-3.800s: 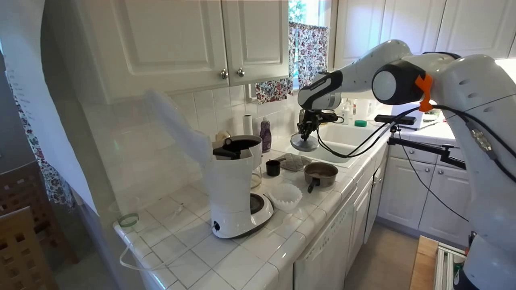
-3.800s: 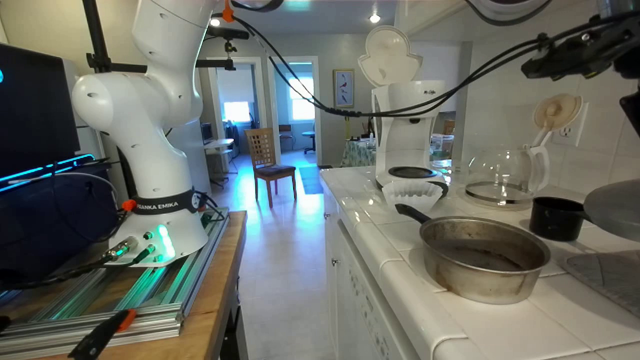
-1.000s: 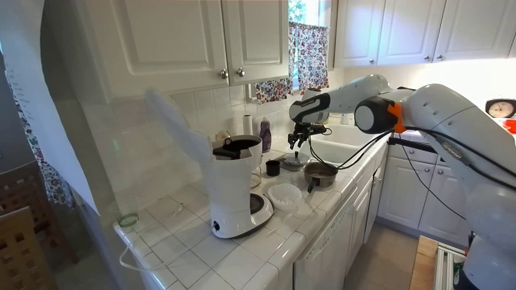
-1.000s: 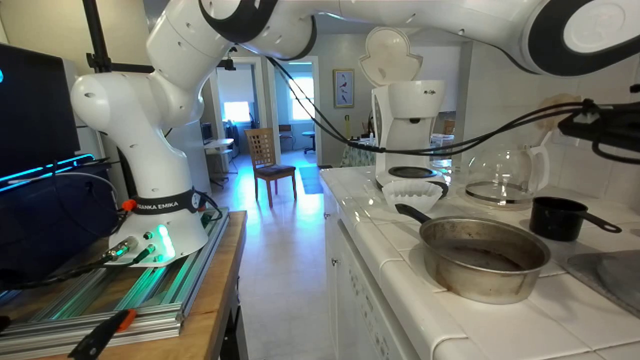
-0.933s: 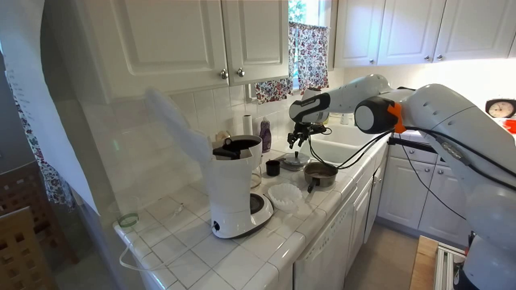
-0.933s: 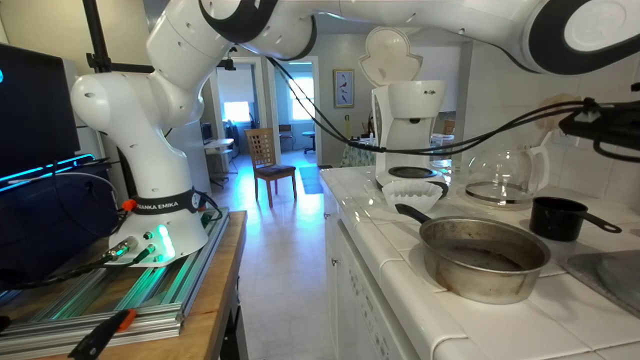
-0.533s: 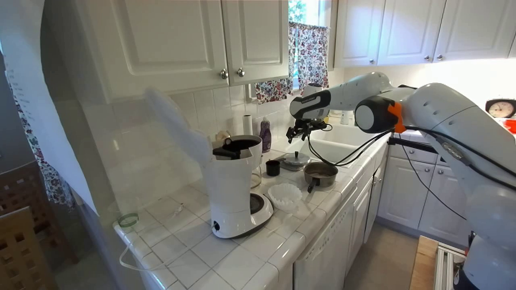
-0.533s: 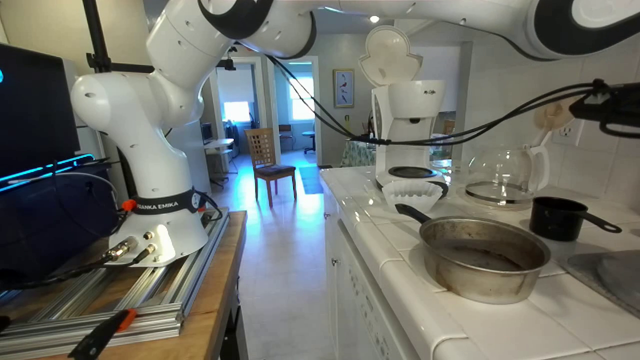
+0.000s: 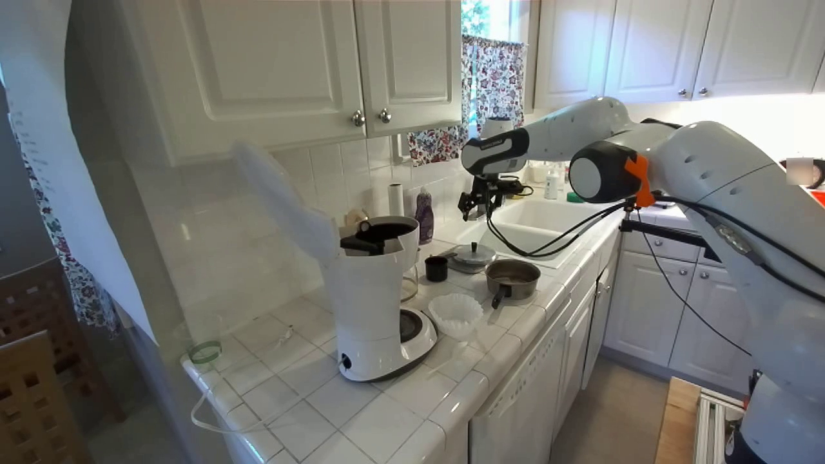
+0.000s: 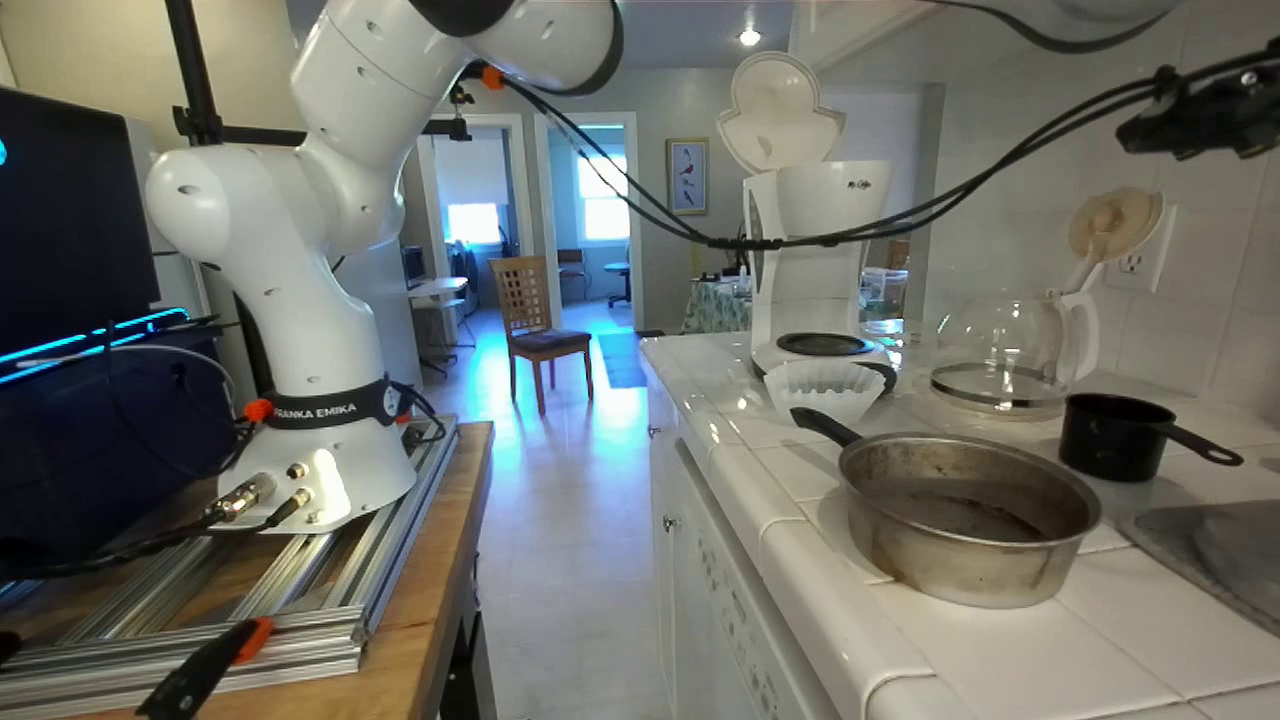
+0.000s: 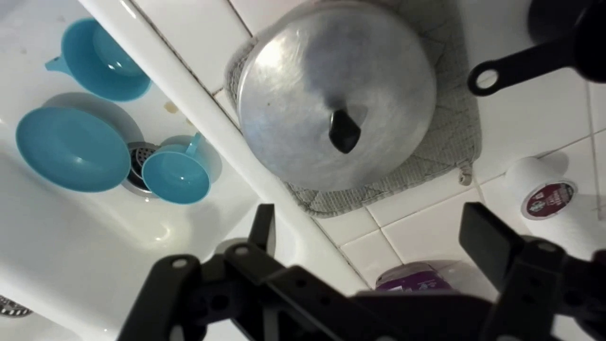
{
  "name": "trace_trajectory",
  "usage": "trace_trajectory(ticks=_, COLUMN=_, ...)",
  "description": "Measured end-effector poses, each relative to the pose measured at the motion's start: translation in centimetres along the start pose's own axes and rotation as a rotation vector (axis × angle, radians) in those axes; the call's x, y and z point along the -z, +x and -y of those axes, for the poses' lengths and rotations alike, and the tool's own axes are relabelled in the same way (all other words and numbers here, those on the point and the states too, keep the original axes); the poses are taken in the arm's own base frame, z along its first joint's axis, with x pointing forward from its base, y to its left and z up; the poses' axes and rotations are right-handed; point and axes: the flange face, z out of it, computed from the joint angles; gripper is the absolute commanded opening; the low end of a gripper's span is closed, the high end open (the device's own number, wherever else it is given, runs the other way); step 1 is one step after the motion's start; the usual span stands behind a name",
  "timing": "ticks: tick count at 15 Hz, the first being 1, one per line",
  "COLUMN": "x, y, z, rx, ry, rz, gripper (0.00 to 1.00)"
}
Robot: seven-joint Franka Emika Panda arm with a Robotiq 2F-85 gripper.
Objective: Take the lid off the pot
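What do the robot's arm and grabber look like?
The arm is white and rounded, with black rings, an orange piece, black cables and a black band lettered EMIKA. The gripper is black, with two blocky fingers and round grey bolts.

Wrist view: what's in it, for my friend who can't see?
A round silver lid with a black knob lies on a grey quilted pad beside a white sink holding blue dishes. The open pincer shows at the bottom.
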Motion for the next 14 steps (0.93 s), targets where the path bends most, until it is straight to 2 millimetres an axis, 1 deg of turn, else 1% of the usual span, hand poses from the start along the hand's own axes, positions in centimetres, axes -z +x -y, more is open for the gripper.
trace_trajectory(ticks=3, x=2.2, y=-1.0, z=0.8, rx=-0.009, ry=0.006, rz=0.073, gripper=1.0)
trace_trajectory(ticks=6, x=3.9, y=-2.1, z=0.8, rx=-0.01, ry=0.0, rz=0.114, gripper=1.0)
trace_trajectory(ticks=10, x=4.9, y=-3.7, z=0.3, rx=-0.007, ry=-0.024, rz=0.155, gripper=1.0)
trace_trajectory(ticks=14, x=5.6, y=-5.2, z=0.5, rx=-0.006, ry=-0.019, rz=0.174, gripper=1.0)
